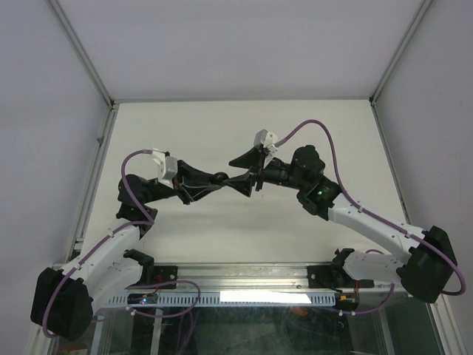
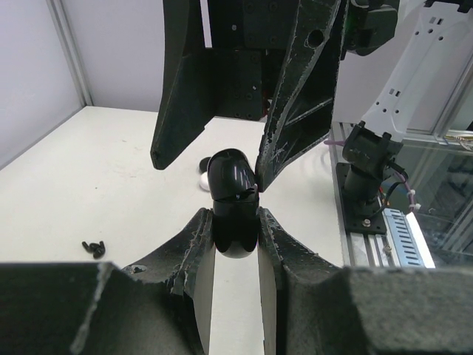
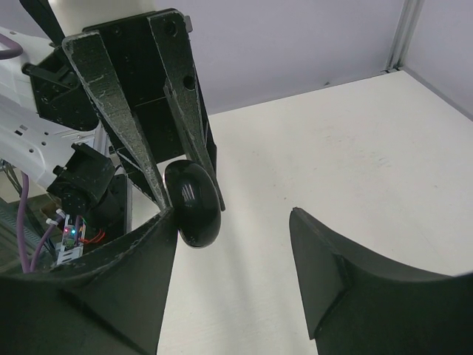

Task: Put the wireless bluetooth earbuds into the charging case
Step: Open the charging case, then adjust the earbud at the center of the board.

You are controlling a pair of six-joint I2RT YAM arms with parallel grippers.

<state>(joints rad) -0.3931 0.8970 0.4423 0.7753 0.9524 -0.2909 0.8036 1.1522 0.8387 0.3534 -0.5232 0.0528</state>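
My left gripper [image 2: 235, 225] is clamped on the black case [image 2: 230, 177], held above the table [image 2: 111, 170]. Black earbuds [image 2: 94, 248] lie loose on the table, well apart from the case. My right gripper [image 3: 233, 218] is spread wide around the case, one finger seemingly touching it. Step: probably opening the lid. Next: pry the lid gently without twisting the case loose.

This is a robotics lab test cell, not a home or a shop. The white bench [image 1: 222, 126] is boxed in by plain pale panels [image 1: 244, 44] held in aluminium frame posts [image 1: 83, 53]. The left arm [image 1: 111, 240] and the right arm [image 1: 373, 222] are bolted to a metal rail [image 1: 244, 274] at the bench's near edge. Purple cables [image 1: 311, 123] loop along both arms. A slotted wiring duct [image 1: 185, 298] runs below the rail, and a small bare circuit board [image 3: 68, 238] with lit indicator lights sits near it.
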